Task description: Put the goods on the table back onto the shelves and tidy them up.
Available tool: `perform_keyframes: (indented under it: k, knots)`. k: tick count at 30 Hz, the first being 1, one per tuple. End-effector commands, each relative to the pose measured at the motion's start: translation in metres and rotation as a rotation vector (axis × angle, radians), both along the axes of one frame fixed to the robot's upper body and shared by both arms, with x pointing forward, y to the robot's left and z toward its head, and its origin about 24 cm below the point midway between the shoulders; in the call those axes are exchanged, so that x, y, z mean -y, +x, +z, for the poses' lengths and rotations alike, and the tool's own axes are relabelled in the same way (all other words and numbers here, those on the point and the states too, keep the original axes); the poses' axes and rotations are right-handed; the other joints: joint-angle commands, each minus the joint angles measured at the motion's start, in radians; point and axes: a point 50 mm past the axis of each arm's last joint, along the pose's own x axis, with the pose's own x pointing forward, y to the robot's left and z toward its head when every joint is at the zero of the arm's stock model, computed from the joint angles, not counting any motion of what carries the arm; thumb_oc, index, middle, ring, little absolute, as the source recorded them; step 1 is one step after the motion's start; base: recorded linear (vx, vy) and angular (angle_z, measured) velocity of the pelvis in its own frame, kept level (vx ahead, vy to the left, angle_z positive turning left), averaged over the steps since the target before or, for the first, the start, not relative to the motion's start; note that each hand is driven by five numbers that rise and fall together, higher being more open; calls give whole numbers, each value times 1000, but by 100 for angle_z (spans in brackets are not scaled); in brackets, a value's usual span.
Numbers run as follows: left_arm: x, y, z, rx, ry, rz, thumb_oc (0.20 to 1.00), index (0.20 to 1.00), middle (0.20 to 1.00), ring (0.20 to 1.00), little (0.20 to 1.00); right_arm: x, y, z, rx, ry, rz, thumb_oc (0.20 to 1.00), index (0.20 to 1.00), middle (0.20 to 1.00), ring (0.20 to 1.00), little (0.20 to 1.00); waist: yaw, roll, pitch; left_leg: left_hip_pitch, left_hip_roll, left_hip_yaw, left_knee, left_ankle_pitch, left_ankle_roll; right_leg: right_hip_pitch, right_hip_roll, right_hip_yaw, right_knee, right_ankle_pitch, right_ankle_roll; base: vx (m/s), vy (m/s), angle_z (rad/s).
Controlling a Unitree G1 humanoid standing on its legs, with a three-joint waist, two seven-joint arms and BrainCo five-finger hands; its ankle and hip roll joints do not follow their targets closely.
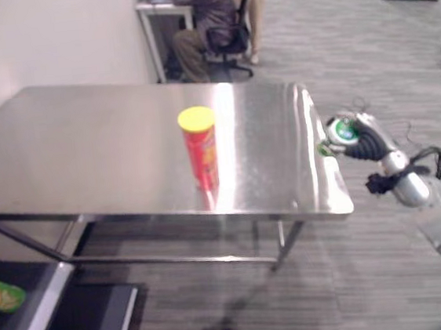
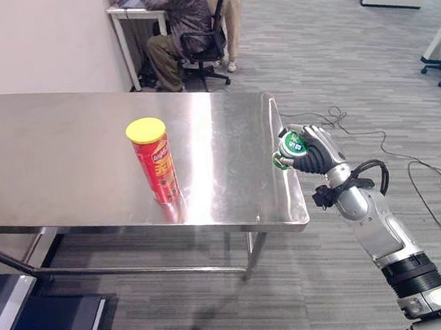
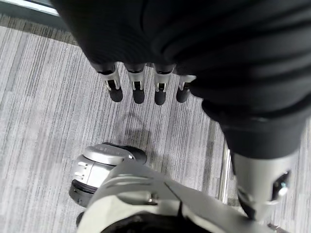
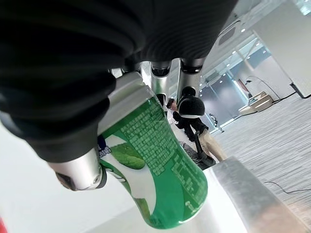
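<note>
Right hand [image 2: 314,151] wrapped around a green can [image 2: 290,147], held just off the steel desk's [image 2: 61,150] 3 o'clock edge. Red tube with yellow lid [image 2: 154,161] standing upright near the desk's front edge, well apart from the can. Left hand [image 3: 146,87] hanging over carpet, fingers looking relaxed, holding nothing. Someone seated at 12 o'clock, probably at a small white table.

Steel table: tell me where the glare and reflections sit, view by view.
Left eye view: a bright streak runs down the steel table just right of the red canister, whose reflection smears below its base. Right eye view: the same streak and reflection by the canister, with glare along the raised right edge near the right robot hand gripping the green can. Right wrist view: the table edge gleams pale.
</note>
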Motion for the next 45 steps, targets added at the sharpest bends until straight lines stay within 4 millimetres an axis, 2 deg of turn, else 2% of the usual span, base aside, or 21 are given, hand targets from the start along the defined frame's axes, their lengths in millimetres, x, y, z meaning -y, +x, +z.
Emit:
perform_keyframes:
  k: [1, 4, 9, 10, 11, 12, 14, 15, 19, 20, 22, 23, 27, 28, 29, 32, 37, 42, 43, 44, 45]
  knots:
    - [2, 18, 0, 0, 6, -92, 1000, 1000, 1000, 1000, 1000, -12, -7, 42, 193, 45, 86, 200, 200, 200, 200, 200, 29, 26, 11, -35, -14, -58, 1, -34, 42, -115, -55, 66, 191, -28, 85, -148, -56, -6]
    - [-2, 25, 2, 26, 24, -87, 1000, 1000, 1000, 1000, 1000, -12, -9, 43, 200, 24, 80, 200, 200, 200, 200, 200, 37, 31, 6, -53, -6, -75, 1, -23, 39, -98, -87, 102, 237, -47, 74, -108, -173, 20]
    - [-10, 22, 4, 39, 41, -73, 1000, 1000, 1000, 1000, 1000, 3, -18, 27, 145, 9, 11, 200, 200, 200, 200, 200, 54, 2, -26, -95, -8, -162, 1, 6, 11, -30, -129, 254, 275, 22, 87, -30, -291, 51]
    - [-18, 27, 8, 63, 62, -55, 1000, 1000, 1000, 1000, 1000, 4, -20, 30, 158, 20, 6, 200, 200, 200, 200, 200, 58, -11, -15, -113, 11, -208, 1, 35, -16, -37, -76, 316, 278, -66, 87, -59, -257, 52]
    - [-18, 27, 8, 63, 62, -55, 1000, 1000, 1000, 1000, 1000, 4, -20, 30, 158, 20, 6, 200, 200, 200, 200, 200, 58, -11, -15, -114, 11, -208, 1, 35, -17, -39, -76, 315, 280, -67, 87, -148, -459, 76]
    - [-22, 33, 9, 79, 75, -25, 1000, 1000, 1000, 1000, 1000, 3, -22, 33, 181, 38, 19, 200, 200, 200, 200, 200, 62, -18, -8, -147, 27, -224, 1, 57, -32, -36, -59, 298, 228, -164, 64, -87, -205, 64]
    - [-22, 33, 9, 85, 76, 11, 1000, 1000, 1000, 1000, 1000, 5, -23, 38, 201, 37, 19, 200, 200, 200, 200, 200, 62, -21, -2, -169, 41, -248, 1, 76, -50, -28, -42, 270, 205, -192, 50, -189, -473, 53]
    - [-18, 35, 8, 103, 57, 83, 1000, 1000, 1000, 1000, 1000, 4, -29, 48, 253, 62, 46, 200, 200, 200, 200, 200, 64, -19, 21, -225, 78, -259, 1, 97, -81, -28, 4, 245, 178, -218, 19, -233, -552, 41]
    - [0, 39, 4, 125, -11, 141, 1000, 1000, 1000, 1000, 1000, 9, -43, 59, 317, 109, 57, 200, 200, 200, 200, 200, 44, 10, 57, -292, 81, -287, 1, 108, -100, -53, 69, 179, 201, -238, -11, -248, -389, 41]
    - [1, 43, 5, 182, -50, 297, 1000, 1000, 1000, 1000, 1000, 18, -50, 57, 329, 154, 15, 200, 200, 200, 200, 200, 36, 11, 79, -314, 64, -209, 1, 98, -87, -60, 67, 122, 203, -219, -14, -226, -237, 53]
    - [1, 43, 5, 181, -50, 296, 1000, 1000, 1000, 1000, 1000, 18, -50, 57, 328, 154, 14, 200, 200, 200, 200, 200, 35, 8, 76, -312, 62, -208, 1, 90, -87, -57, 65, 121, 201, -224, -15, -153, -154, 91]
    - [-7, 25, 4, 182, -71, 499, 1000, 1000, 1000, 1000, 1000, 30, -57, 45, 293, 182, -54, 200, 200, 200, 200, 200, 27, 3, 65, -260, 90, 20, 1, 105, -72, -65, 24, 32, 136, -156, 2, -208, -180, 65]
    - [-5, -6, -1, 89, -82, 596, 1000, 1000, 1000, 1000, 1000, 26, -58, 38, 256, 208, -28, 200, 200, 200, 200, 200, 28, -14, 23, -155, 91, 7, 32, 62, -63, -65, 0, 28, 20, -79, 8, -120, -141, 5]
    - [-4, -9, -2, 71, -81, 577, 1000, 1000, 1000, 1000, 1000, 24, -59, 36, 244, 196, -16, 200, 200, 200, 200, 200, 19, -14, 15, -124, 103, 12, 49, 38, -62, -69, -2, 17, 0, -69, 10, -227, -149, 14]
    - [3, -9, -3, 19, -71, 380, 1000, 1000, 1000, 1000, 1000, 18, -63, 36, 216, 186, 57, 200, 200, 200, 200, 200, -22, 5, -8, -29, 158, 60, 67, 27, -74, -82, 4, -31, -30, -51, 14, -237, -69, 71]
    - [11, 11, -2, 67, -75, 213, 1000, 1000, 1000, 1000, 1000, 12, -66, 35, 195, 201, 122, 200, 200, 200, 200, 200, -52, 30, -25, 35, 211, 119, 58, 47, -93, -108, -2, -92, -30, -44, 22, -211, 47, 76]
    - [48, 39, -1, 150, -153, -37, 1000, 1000, 1000, 1000, 1000, 0, -63, 40, 187, 216, 225, 200, 200, 200, 200, 200, -93, 89, -30, 108, 315, 198, 48, 170, -170, -147, -51, -222, -24, -6, 34, -226, 167, 103]
    - [50, 35, -3, 125, -160, -71, 1000, 1000, 1000, 1000, 1000, -5, -60, 41, 185, 209, 250, 200, 200, 200, 200, 200, -100, 114, -40, 114, 351, 183, 35, 223, -211, -165, -91, -275, -13, 10, 43, -218, 206, 84]
    - [45, 35, -3, 120, -150, -36, 1000, 1000, 1000, 1000, 1000, -5, -62, 43, 189, 195, 248, 200, 200, 200, 200, 200, -96, 115, -39, 100, 352, 159, 33, 199, -209, -162, -115, -284, -5, 20, 55, -380, 389, 133]
    - [42, 32, -3, 106, -143, -29, 1000, 1000, 1000, 1000, 1000, -4, -63, 41, 175, 188, 249, 200, 200, 200, 200, 200, -97, 113, -42, 101, 330, 140, 20, 99, -198, -161, -148, -283, 1, 38, 72, -300, 317, 130]
    - [42, 32, -3, 107, -143, -30, 1000, 1000, 1000, 1000, 1000, -4, -63, 41, 176, 188, 249, 200, 200, 200, 200, 200, -100, 110, -43, 95, 326, 137, 22, 101, -196, -164, -152, -284, 0, 41, 72, -310, 427, 132]
